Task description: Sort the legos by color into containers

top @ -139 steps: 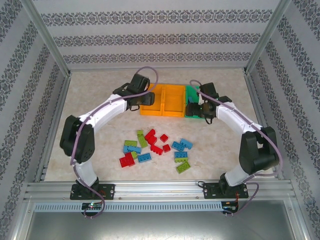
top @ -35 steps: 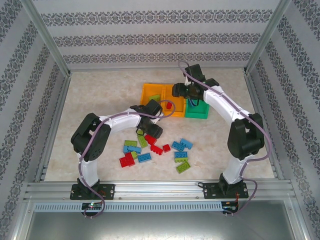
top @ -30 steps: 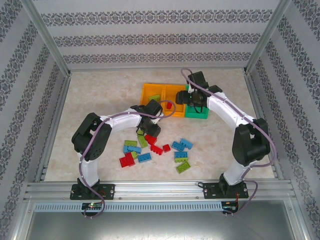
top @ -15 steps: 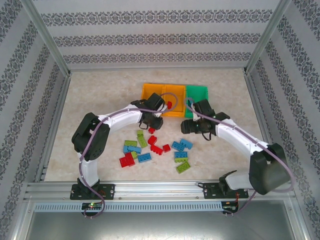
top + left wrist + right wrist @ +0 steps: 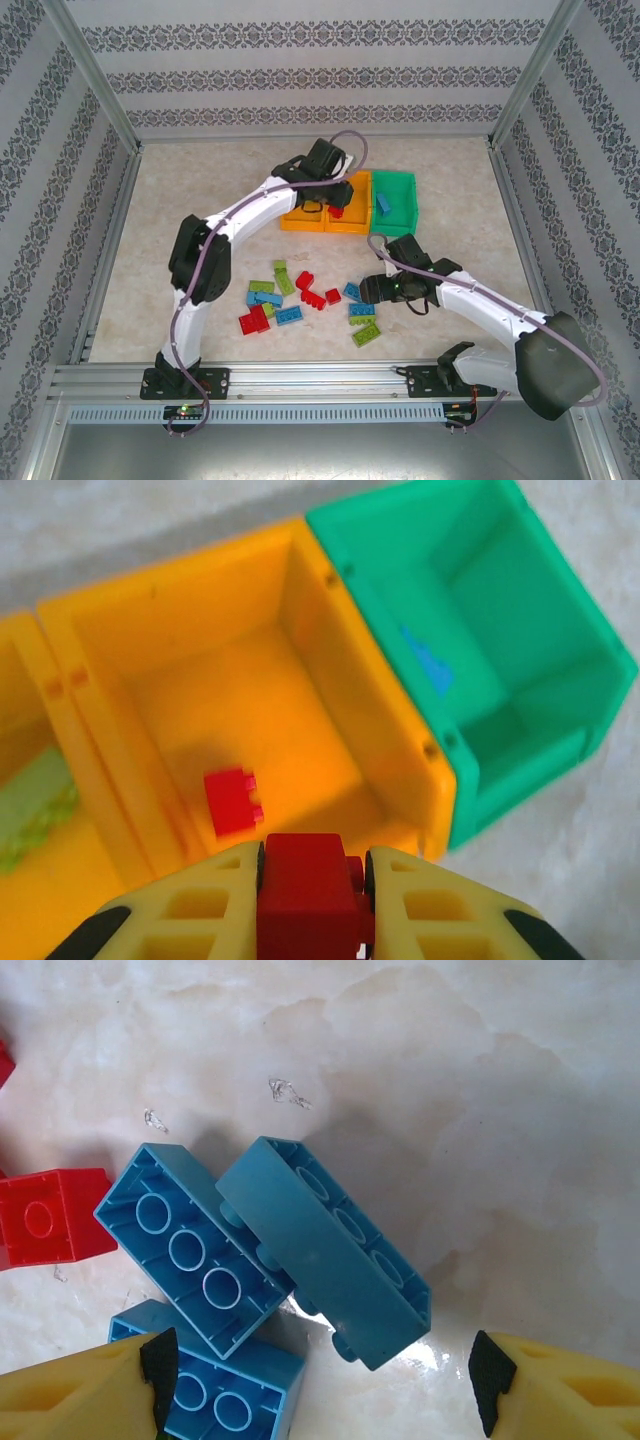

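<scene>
Left gripper (image 5: pixel 312 865) is clenching a red brick (image 5: pixel 308 905) over the middle orange bin (image 5: pixel 335 640) — right gripper (image 5: pixel 322 1385) is gaping, seemingly above blue bricks (image 5: pixel 322 1248)

The legos (image 5: pixel 320 1250) and bins (image 5: pixel 365 715) are glossy plastic, the tabletop (image 5: pixel 450 1080) polished stone-look, the rails (image 5: pixel 320 378) matt metal.

The containers (image 5: pixel 350 225), two orange bins and one green joined in a row, sit near the middle of the worktop's far edge. The left orange bin (image 5: pixel 15 710) holds a lime green brick (image 5: pixel 35 805), the middle orange bin (image 5: pixel 200 610) a red brick (image 5: pixel 232 800), and the green bin (image 5: pixel 520 780) a blue brick (image 5: pixel 425 665). A second red brick (image 5: pixel 305 900) is pinched in the left gripper (image 5: pixel 312 852) above the middle bin's near wall. The other legos (image 5: pixel 300 295), red, blue and lime green, lie clustered toward the near edge, with some blue ones (image 5: pixel 190 1250) hollow side up.
</scene>
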Available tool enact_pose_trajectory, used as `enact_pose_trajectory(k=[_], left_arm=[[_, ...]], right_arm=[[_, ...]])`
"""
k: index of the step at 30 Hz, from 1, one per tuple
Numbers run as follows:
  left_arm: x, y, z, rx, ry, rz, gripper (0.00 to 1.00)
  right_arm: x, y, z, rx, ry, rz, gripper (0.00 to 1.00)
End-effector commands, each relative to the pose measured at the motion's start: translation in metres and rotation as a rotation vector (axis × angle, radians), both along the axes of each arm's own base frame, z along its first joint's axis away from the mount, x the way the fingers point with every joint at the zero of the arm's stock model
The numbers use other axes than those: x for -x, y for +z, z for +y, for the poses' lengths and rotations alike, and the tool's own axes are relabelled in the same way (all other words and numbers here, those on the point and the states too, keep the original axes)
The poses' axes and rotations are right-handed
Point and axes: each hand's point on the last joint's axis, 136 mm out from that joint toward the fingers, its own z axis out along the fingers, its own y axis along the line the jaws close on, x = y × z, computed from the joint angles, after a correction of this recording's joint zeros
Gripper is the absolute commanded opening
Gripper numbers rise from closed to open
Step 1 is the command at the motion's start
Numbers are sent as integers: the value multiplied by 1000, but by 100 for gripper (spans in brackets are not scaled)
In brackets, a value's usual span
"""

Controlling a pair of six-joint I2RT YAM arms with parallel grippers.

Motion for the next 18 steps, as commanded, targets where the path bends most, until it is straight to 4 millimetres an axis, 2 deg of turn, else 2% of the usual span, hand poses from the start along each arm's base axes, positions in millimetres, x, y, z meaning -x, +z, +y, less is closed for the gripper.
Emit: enact_pose_trajectory(k=[1,6,11,18], left_arm=[[-19,-3,-1,33,26,51,23],[-37,-19,-9,109,52,119,24],[-42,-38,-13,136,74,159,25],[-46,-41,-12,144,92,166,35]], right_arm=[[-1,4,3,-13,-8,-27,79],[-2,-2,-1,16,-28,-3,70],[-7,-7,-4,71,-51,6,65],[-21,-10,-10,126,-109,4,54]])
